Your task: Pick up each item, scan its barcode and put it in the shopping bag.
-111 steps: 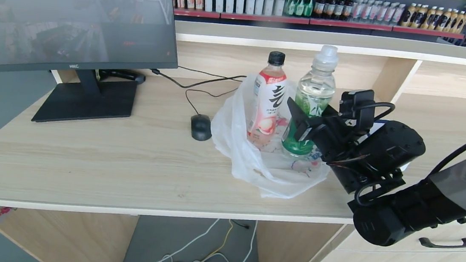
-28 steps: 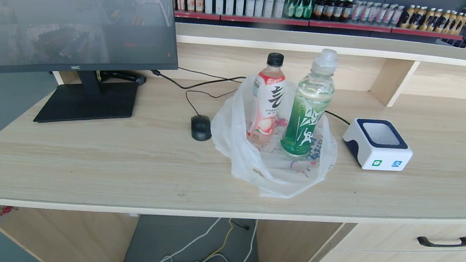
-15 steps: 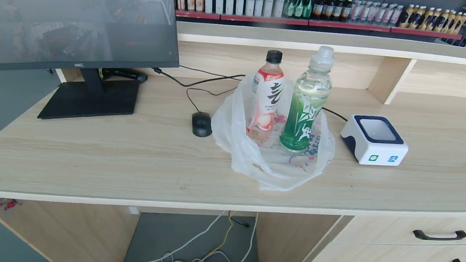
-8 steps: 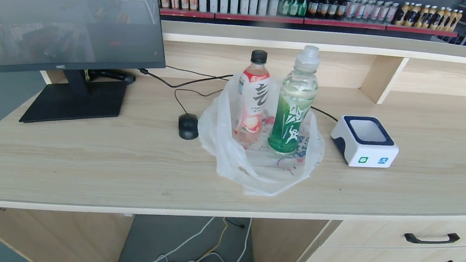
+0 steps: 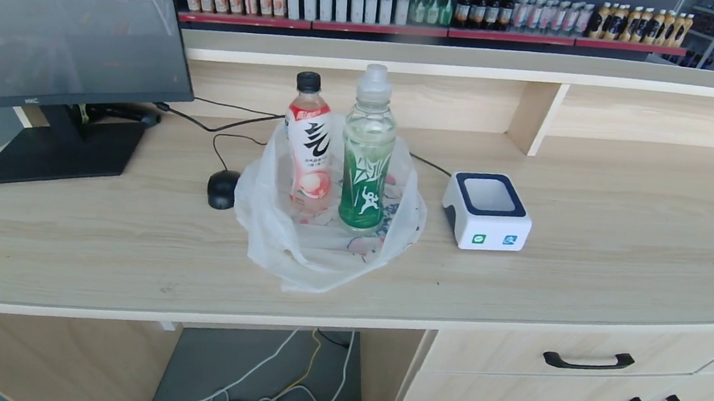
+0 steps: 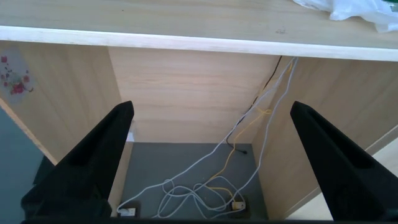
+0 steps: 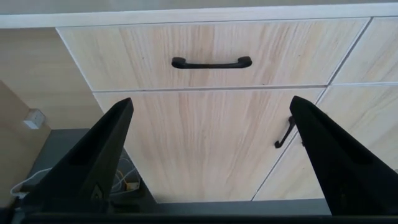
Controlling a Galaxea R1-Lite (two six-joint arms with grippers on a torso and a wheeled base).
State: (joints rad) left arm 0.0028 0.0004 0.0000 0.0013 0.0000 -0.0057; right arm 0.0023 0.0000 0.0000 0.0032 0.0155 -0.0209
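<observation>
Two bottles stand upright inside the white translucent shopping bag (image 5: pixel 274 245) on the wooden counter: a pink drink bottle (image 5: pixel 308 150) with a black cap and a green bottle (image 5: pixel 366 162) with a clear cap. A white-and-blue barcode scanner (image 5: pixel 485 211) sits just right of the bag. My left gripper (image 6: pixel 211 165) is open, held below counter height and facing the gap under the counter; a corner of the bag (image 6: pixel 351 9) shows above it. My right gripper (image 7: pixel 211 165) is open too, low in front of the drawer handle (image 7: pixel 211 62), with nothing between its fingers.
A monitor (image 5: pixel 53 20) on a black stand fills the counter's left end, with a black mouse (image 5: pixel 222 189) and cables beside the bag. Cables (image 6: pixel 211 186) lie on the floor under the counter. Drawers (image 5: pixel 587 362) are at the lower right. Bottle shelves line the back wall.
The right arm, which was at the green bottle several seconds ago, has withdrawn below the counter. The head camera has since turned right, so everything sits further left in the picture.
</observation>
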